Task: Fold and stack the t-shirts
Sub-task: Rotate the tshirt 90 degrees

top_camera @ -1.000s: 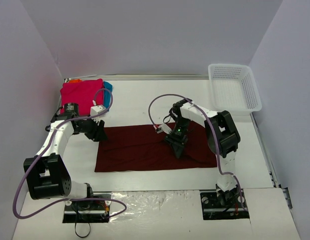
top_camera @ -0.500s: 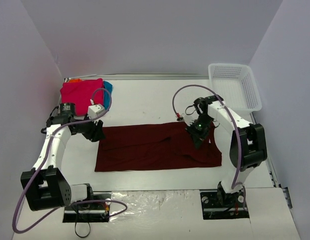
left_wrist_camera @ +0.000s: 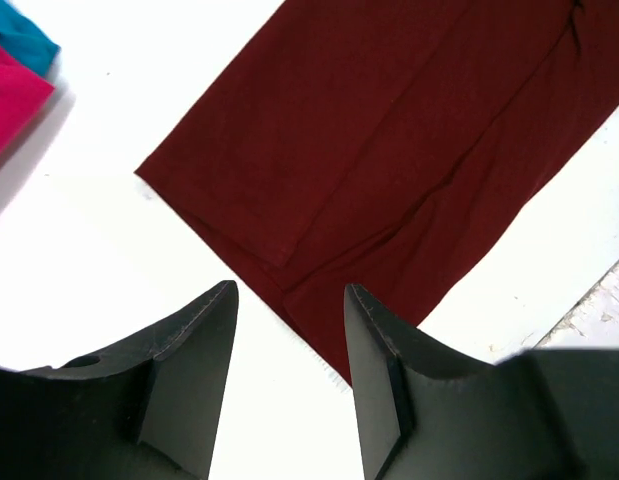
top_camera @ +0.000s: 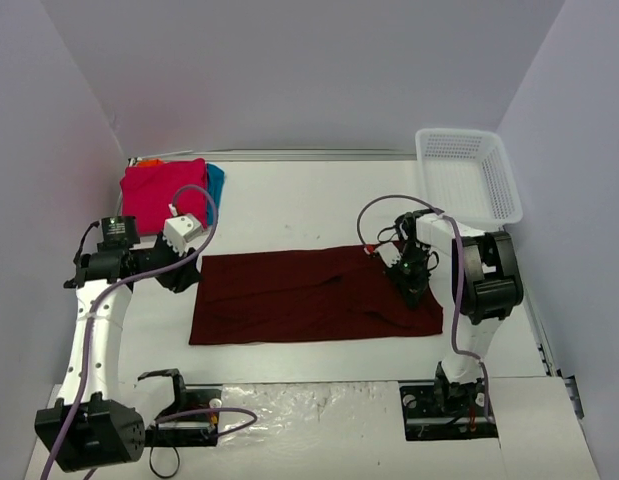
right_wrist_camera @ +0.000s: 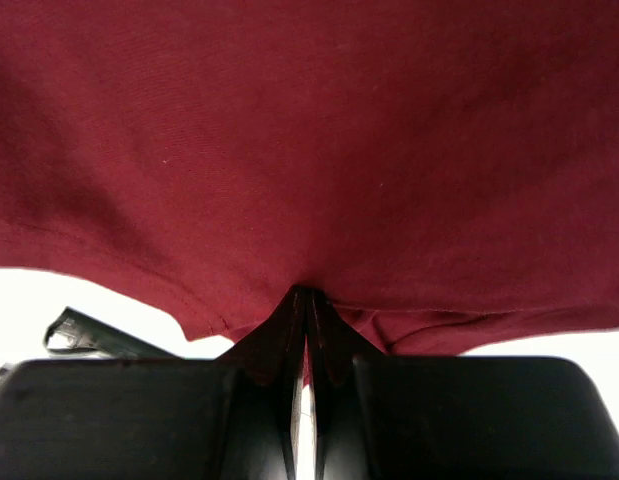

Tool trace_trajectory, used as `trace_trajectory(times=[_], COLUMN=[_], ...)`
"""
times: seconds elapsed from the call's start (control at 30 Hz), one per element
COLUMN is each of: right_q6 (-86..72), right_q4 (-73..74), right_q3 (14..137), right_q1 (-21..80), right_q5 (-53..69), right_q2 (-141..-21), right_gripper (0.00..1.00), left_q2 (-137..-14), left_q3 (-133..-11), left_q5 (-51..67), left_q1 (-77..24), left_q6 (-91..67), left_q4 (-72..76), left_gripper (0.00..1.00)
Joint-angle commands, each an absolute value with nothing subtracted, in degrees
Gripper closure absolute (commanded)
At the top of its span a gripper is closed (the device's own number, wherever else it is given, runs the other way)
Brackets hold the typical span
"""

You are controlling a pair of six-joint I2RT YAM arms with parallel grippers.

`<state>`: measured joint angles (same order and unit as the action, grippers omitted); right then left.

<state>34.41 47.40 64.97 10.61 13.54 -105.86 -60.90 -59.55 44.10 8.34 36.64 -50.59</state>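
- White worktop [top_camera: 289, 205]: I count four shirts, one basket and two grippers.
- Maroon shirt [top_camera: 289, 295]: lies mid-worktop as a long flat strip, so I'd call it about half folded. It needs more folds, then stacking with the others.
- Basket [top_camera: 469, 180]: far right corner, not involved.
- Far left corner: pink shirt [top_camera: 164, 190] on top, with the teal shirt [top_camera: 217, 180] and orange shirt [top_camera: 147, 160] peeking out. Looks like those three are done.
- Right gripper [right_wrist_camera: 306, 300]: clenched on the maroon shirt's right end, cloth pinched.
- Left gripper [left_wrist_camera: 289, 290]: released, hanging over its left edge and holding nothing.
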Motion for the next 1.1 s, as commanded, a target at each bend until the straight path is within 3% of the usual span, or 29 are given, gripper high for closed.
trace_trajectory(times=[0.0, 0.33, 0.83, 1.07], right_q6=[33.8, 33.3, 32.3, 27.3], right_q4=[45.2, 46.1, 57.0, 36.8], right_q3=[64.9, 82.8, 144.6, 145.5], right_q1=[9.4, 8.2, 11.1, 16.0], right_q5=[10.9, 12.6, 19.5, 14.2], right_q2=[-109.8, -125.8, -157.8, -157.9], right_gripper=[1.0, 1.0, 1.0, 1.0], left_q2=[-56.9, -51.9, -55.8, -59.9], left_q3=[-59.9, -61.1, -66.0, -66.5], left_q5=[42.8, 37.8, 28.7, 25.8], left_q1=[8.8, 9.1, 9.5, 9.6], left_q6=[35.5, 30.9, 28.2, 26.3], left_q4=[-52.4, -53.9, -54.1, -50.5], left_gripper=[0.54, 0.54, 0.5, 0.5])
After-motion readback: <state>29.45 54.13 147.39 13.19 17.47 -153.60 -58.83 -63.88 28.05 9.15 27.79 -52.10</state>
